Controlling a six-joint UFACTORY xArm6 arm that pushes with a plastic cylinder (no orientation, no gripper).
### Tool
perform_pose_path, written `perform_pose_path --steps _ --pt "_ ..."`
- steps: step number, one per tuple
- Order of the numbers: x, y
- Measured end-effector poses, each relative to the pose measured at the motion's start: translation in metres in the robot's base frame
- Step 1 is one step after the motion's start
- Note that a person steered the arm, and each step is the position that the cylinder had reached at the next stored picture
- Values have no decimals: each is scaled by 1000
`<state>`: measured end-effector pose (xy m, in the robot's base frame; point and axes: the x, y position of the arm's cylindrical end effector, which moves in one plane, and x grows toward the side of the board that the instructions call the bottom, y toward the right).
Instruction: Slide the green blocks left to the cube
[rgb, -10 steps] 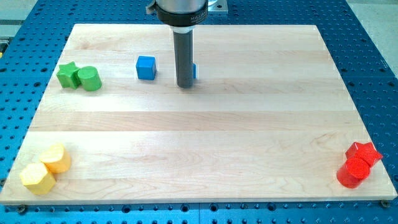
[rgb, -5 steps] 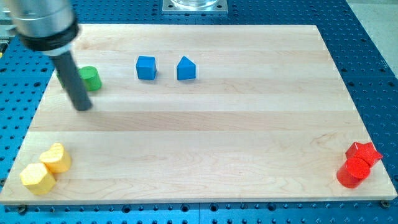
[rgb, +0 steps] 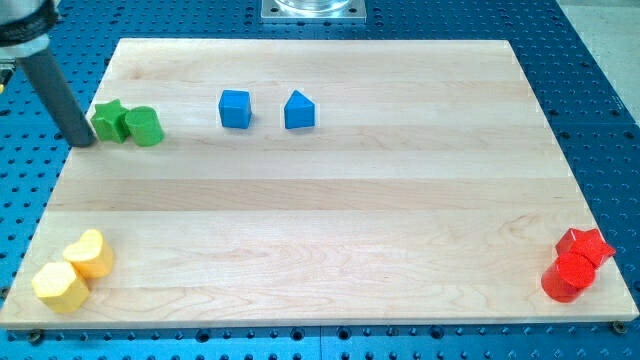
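A green star block (rgb: 108, 120) and a green cylinder (rgb: 145, 126) sit side by side, touching, near the board's upper left edge. A blue cube (rgb: 235, 108) lies to their right, apart from them. My tip (rgb: 86, 141) is just left of the green star, at the board's left edge, right against it or nearly so. The dark rod rises toward the view's top left corner.
A blue pointed block (rgb: 299, 110) lies right of the cube. Two yellow blocks (rgb: 73, 270) sit at the bottom left corner. A red star and red cylinder (rgb: 576, 265) sit at the bottom right. The wooden board (rgb: 330, 230) rests on a blue perforated table.
My tip has swept from beside the blue pointed block leftward across the board, passing in front of the green blocks, to the left side of the green star. No block has moved.
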<state>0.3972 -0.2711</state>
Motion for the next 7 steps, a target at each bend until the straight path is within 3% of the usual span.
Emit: perform_pose_path --steps 1,6,7 --pt "-11 45" --pt "-11 97" --pt "23 97"
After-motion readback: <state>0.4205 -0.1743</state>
